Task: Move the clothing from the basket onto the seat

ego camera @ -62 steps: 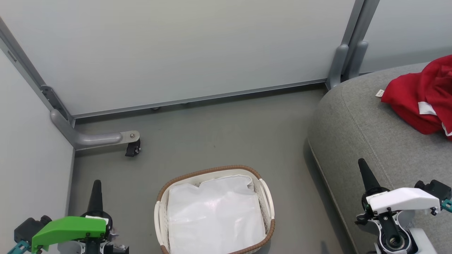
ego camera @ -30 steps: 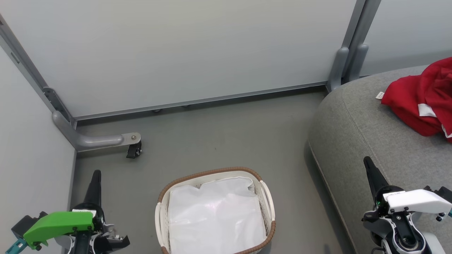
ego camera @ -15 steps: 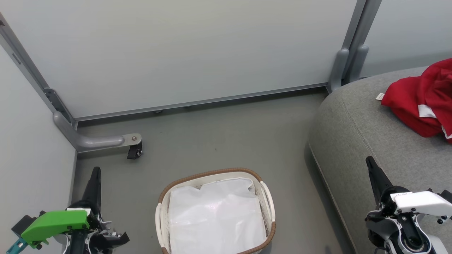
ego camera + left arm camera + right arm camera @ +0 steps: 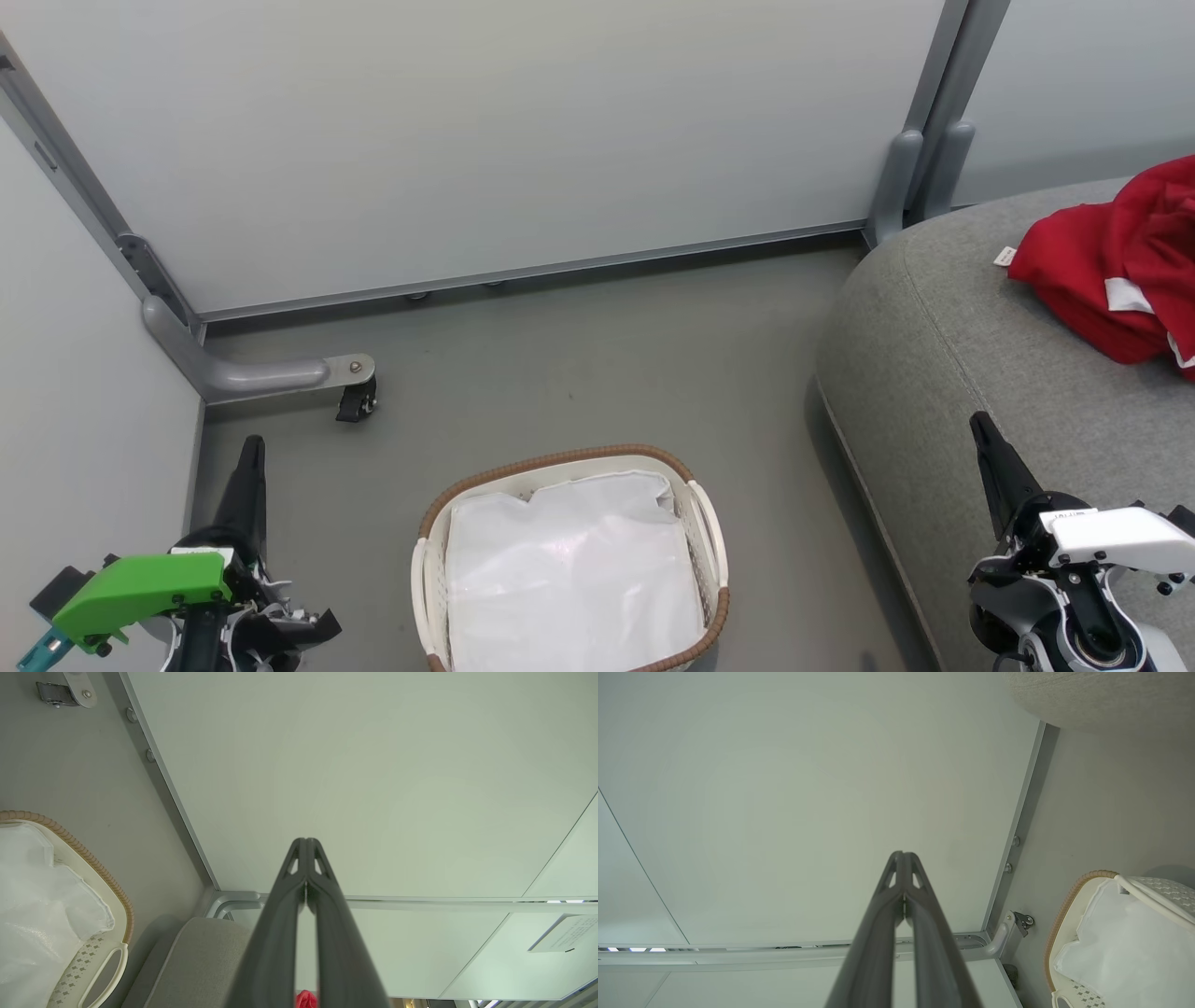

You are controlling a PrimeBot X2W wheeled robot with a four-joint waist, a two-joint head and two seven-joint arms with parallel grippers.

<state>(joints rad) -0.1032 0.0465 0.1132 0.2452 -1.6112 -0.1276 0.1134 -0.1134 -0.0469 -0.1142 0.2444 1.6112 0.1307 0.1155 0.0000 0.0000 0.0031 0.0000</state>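
Two grippers: both pressed together, long dark fingers tip to tip, nothing pinched
Left gripper (image 4: pixel 250 446): green-capped, low left in the head view, over the grey floor (image 4: pixel 579 355) beside the pale wall panel (image 4: pixel 523 131)
Right gripper (image 4: pixel 978 425): white-capped, low right in the head view, in front of the seat's near left edge
Clothing (image 4: pixel 1102 271): bright red soft fabric with white trim, crumpled heap with no clear long axis, lying on the seat toward its far right, partly cut off by the edge of the view
Seat (image 4: pixel 952 373): large grey upholstered fabric cushion with a rounded corner and a stitched seam, right of the basket, well apart from it
Basket (image 4: pixel 560 457): oval white plastic laundry basket with a brown woven rim, on the floor between the two grippers
Basket contents: white crinkled liner (image 4: pixel 569 569), no red visible inside; can't tell if anything is under it
Key relation: clothing lies ahead and to the right of the right gripper, across the seat; the right arm is much nearer, the left is well apart on the far side of the basket
Task status (judgement): looks done, the red heap rests on the seat and no grab is pending
Next (judgement): if the heap needs tidying, the right arm reaches forward and right; the fingers must spread first
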